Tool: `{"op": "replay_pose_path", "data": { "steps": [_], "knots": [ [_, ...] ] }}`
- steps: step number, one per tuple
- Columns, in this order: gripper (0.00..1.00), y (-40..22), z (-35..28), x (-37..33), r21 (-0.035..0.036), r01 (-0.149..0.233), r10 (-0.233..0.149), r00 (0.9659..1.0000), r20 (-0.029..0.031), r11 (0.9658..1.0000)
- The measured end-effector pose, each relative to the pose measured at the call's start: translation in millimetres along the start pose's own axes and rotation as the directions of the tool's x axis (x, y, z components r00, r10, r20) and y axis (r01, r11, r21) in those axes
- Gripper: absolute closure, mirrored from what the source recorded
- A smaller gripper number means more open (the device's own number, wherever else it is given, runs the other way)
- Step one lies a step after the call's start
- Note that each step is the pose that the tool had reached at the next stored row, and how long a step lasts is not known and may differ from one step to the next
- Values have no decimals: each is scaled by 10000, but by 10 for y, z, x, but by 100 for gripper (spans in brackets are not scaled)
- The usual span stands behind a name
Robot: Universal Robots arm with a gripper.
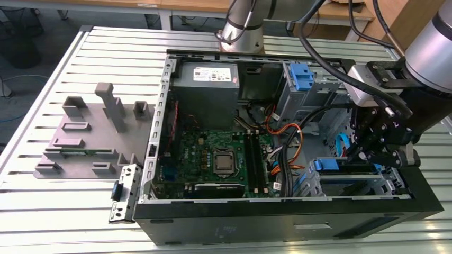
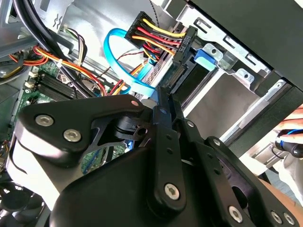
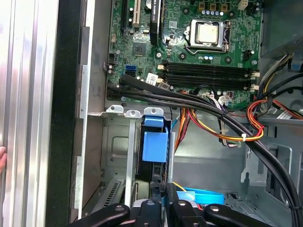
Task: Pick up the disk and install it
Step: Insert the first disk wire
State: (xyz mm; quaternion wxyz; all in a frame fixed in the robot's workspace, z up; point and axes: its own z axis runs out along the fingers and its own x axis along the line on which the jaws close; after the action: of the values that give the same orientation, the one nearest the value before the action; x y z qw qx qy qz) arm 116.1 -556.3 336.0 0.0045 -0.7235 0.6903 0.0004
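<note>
The disk (image 3: 155, 144) stands on edge in the drive bay of the open computer case (image 1: 282, 217), with its blue carrier frame showing. In the exterior view the disk (image 1: 331, 165) sits in the bay at the case's front corner, on the exterior view's right. My gripper (image 1: 367, 156) hangs just over that bay. In both wrist views its black fingers lie close together, and the gripper (image 3: 164, 205) is in line with the disk's edge. The gripper's tip (image 2: 163, 97) is near the blue carrier (image 2: 206, 56) and a black cable connector (image 2: 182, 66). Whether it touches the disk is hidden.
Bundles of black, red, yellow and orange cables (image 3: 222, 123) and a blue ribbon cable (image 2: 118, 52) cross beside the bay. A grey power-supply box (image 1: 206, 84) and a blue clip (image 1: 300, 76) sit at the case's back. A grey fixture (image 1: 92, 132) lies outside the case. A hand (image 2: 289, 135) is nearby.
</note>
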Motion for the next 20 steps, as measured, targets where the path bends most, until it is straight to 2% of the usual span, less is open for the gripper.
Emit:
{"op": "replay_pose_path", "data": {
  "steps": [12,20],
  "knots": [
    [84,1,-12,19,0,-1,1,10000,4,10000],
    [84,1,17,21,0,0,0,10000,3,10000]
  ]
}}
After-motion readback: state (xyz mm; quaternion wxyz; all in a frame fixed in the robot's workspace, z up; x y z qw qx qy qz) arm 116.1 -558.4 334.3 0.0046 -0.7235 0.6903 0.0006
